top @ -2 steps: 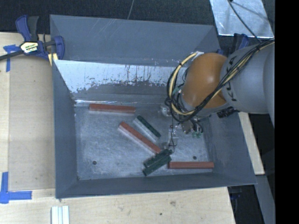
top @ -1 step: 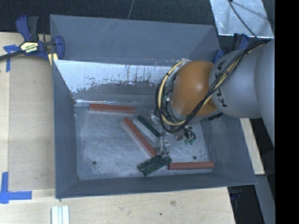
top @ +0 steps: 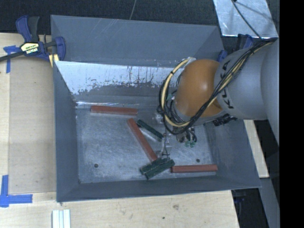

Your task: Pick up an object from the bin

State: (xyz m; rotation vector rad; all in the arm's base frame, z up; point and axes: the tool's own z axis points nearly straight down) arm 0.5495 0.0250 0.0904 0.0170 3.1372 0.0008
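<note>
gripper (top: 166, 151): low in the bin (top: 65, 141), hanging under the arm's orange cover (top: 199, 87); its tip is close over the floor; i cannot tell whether it is apart or together, the tip being thin and dark against the clutter

nearest thing: a short dark green block (top: 157, 167), lying flat just past the tip on the side of the bin's near wall; the tip seems to touch or almost touch its upper edge; contact i cannot confirm

beside the gripper: a long red-brown stick (top: 141, 139) lies slantwise just to the left of the tip as the camera sees it; one end of it runs down to the green block

behind the gripper: a dark green bar (top: 149, 129) lies just to the right of the upper part of that stick, near the tip on its far-left side

other side: a second red-brown stick (top: 194, 168) lies flat to the right of the green block, end to end with it, under the arm

farthest off: a third red-brown stick (top: 114, 110) lies well apart from the gripper, along the foot of the far wall

done so far: the approach, by my judgement; the gripper is down among the things

left to do: nothing shows clamped; a grasp, most likely on the green block, and the lift out are not yet done
</note>
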